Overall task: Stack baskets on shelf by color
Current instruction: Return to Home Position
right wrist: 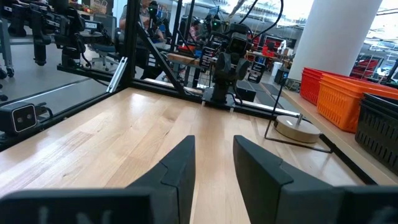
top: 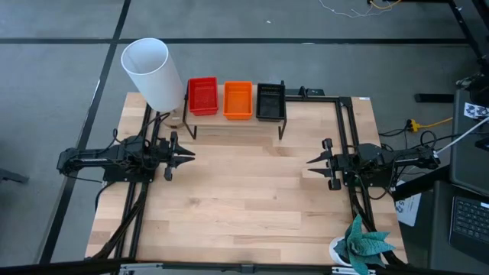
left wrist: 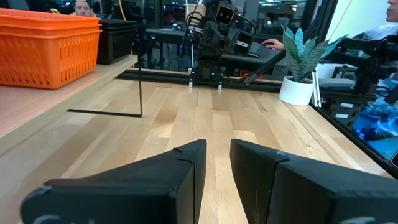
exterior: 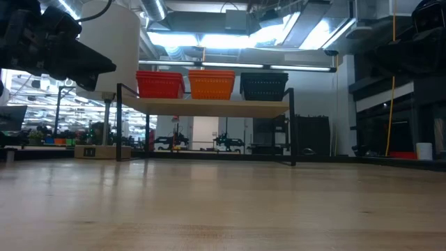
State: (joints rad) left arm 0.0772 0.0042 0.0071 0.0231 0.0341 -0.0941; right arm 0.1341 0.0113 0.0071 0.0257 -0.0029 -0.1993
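On the shelf (top: 233, 126) at the table's far side sit the red baskets (top: 202, 95), orange baskets (top: 238, 100) and black baskets (top: 270, 101), side by side; the low view shows them as red (exterior: 160, 84), orange (exterior: 212, 84) and black (exterior: 264, 86) on the wood board (exterior: 209, 107). My left gripper (top: 189, 155) hovers at the table's left, open, holding nothing. My right gripper (top: 312, 162) hovers at the table's right, open, holding nothing. The wrist views show the gap of the left gripper (left wrist: 217, 163) and of the right gripper (right wrist: 213, 163).
A tall white cylinder (top: 153, 72) stands at the far left corner beside the shelf. A potted plant (top: 365, 244) sits at the near right corner. A round disc (right wrist: 297, 128) lies on the table by the shelf's leg. Bare wood tabletop (top: 244, 198) lies between the arms.
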